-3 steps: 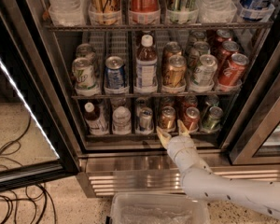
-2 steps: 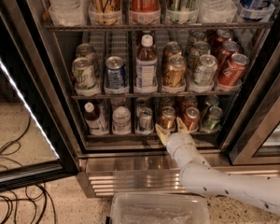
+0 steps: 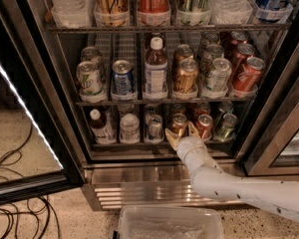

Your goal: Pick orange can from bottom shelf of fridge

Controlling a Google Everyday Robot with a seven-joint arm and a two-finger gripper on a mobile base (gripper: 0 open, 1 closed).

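Note:
The orange can (image 3: pixel 179 122) stands upright at the front of the bottom shelf (image 3: pixel 134 144) of the fridge (image 3: pixel 154 176), in a middle lane. A silver can (image 3: pixel 155 127) is to its left and the red can (image 3: pixel 205 124) to its right. My gripper (image 3: pixel 182 133) reaches in from the lower right on a white arm (image 3: pixel 229 183). Its two tan fingers (image 3: pixel 170 136) are spread on either side of the orange can's lower part. I cannot tell whether they touch it.
The green can (image 3: pixel 226 126) stands right of the red one. Two bottles (image 3: pixel 100 127) fill the shelf's left lanes. The rack above (image 3: pixel 159 101) holds cans and a bottle. The glass door (image 3: pixel 20 128) hangs open at left. Cables (image 3: pixel 15 183) lie on the floor. A clear bin (image 3: pixel 169 224) sits below.
The gripper has crept slightly farther in around the orange can. The can and everything else stay put.

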